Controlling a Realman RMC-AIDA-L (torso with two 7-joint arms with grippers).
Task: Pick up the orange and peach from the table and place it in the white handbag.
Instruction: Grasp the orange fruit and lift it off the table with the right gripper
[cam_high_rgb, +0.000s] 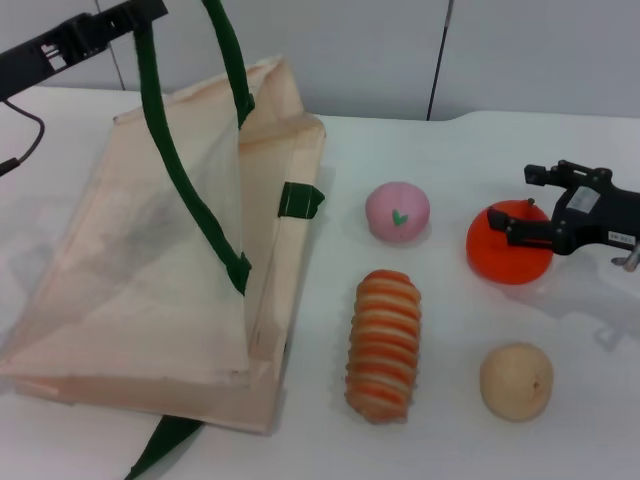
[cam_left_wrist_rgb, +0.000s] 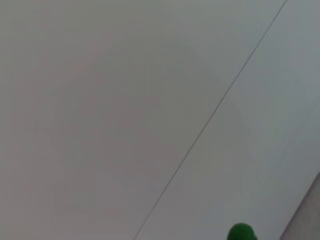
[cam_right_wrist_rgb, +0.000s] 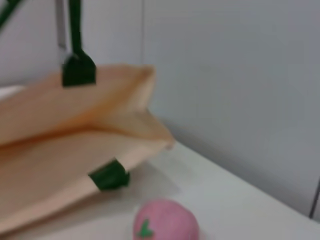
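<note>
Here, round glossy orange (cam_high_rgb: 508, 250), soft handbag (cam_high_rgb: 150, 300) (cloth)

White table (cam_high_rgb: 420, 160) with bag and food items

The white handbag (cam_high_rgb: 170, 300) lies left; right of it sit the peach (cam_high_rgb: 397, 211), the orange (cam_high_rgb: 508, 245), a striped bread roll (cam_high_rgb: 383, 343) and a tan round fruit (cam_high_rgb: 516, 381).

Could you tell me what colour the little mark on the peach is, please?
Green, a small heart shape on the pink peach; the head view shows it best.
</note>
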